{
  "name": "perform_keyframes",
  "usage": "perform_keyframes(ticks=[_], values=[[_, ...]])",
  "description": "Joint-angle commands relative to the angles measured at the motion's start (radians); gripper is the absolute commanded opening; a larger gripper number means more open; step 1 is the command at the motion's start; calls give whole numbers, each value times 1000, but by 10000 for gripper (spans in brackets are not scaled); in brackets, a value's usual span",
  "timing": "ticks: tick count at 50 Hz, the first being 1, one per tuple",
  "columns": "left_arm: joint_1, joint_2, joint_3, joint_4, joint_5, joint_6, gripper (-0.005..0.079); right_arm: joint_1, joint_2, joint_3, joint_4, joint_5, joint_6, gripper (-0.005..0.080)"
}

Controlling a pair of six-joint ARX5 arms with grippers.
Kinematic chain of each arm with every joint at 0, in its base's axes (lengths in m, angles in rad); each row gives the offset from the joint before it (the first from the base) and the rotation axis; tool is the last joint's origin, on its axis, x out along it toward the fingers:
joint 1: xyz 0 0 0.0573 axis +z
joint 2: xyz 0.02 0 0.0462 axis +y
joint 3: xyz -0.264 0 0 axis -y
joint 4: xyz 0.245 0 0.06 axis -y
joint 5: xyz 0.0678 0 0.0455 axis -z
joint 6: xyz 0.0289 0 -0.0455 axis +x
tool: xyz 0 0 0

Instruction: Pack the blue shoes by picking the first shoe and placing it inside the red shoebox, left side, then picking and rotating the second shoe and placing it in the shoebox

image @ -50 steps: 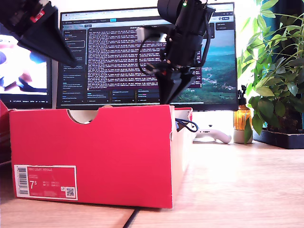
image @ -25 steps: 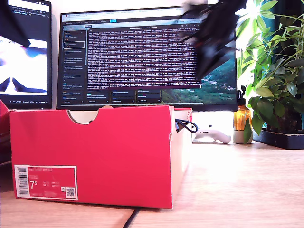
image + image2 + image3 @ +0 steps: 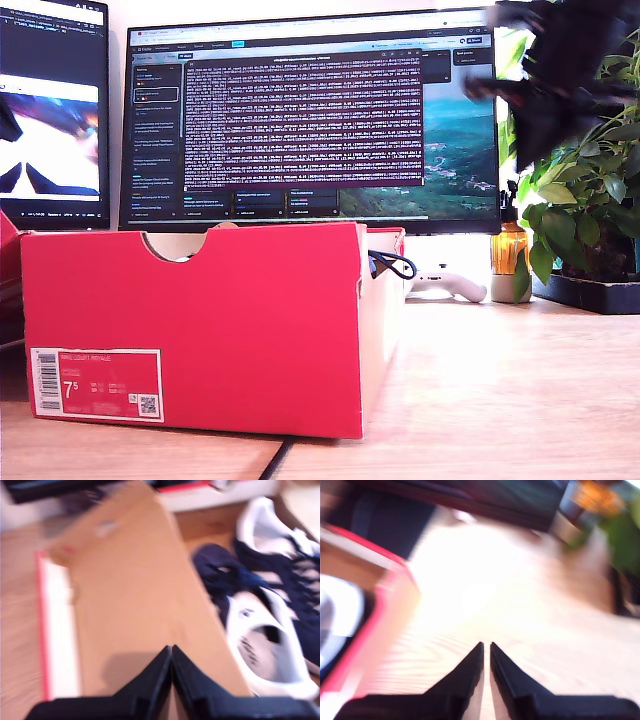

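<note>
Blue shoes (image 3: 270,605) in red shoebox (image 3: 200,330) | first hand (image 3: 172,652) closed, seemingly above

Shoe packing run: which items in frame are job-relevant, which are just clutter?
Job:
- red shoebox
- blue shoes, seen in the first wrist view
- my first gripper, shut, empty
- my second gripper, nearly closed, empty

Clutter:
- monitor
- white controller
- amber bottle
- potted plant

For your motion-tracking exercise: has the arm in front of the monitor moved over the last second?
Yes. The arm has swung toward the exterior view's right, from over the shoebox and mid-monitor to the plant. Blurred, so mid-motion.
</note>
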Motion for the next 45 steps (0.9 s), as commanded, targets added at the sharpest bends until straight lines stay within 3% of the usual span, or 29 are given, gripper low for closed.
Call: perform_keyframes(ticks=[1,19,31,45], values=[[-1,-24,-46,31,-12,-20,-11,-2,-53,-73,51,19,16,-13],[-2,-247,-299,193,-45,-133,-11,-41,-235,-377,259,37,14,-13],[-2,-391,-318,183,-81,-148,-11,-44,-355,-559,389,37,7,-13],[-2,-441,-327,183,-150,-167,-11,-47,-497,-706,474,37,6,-13]])
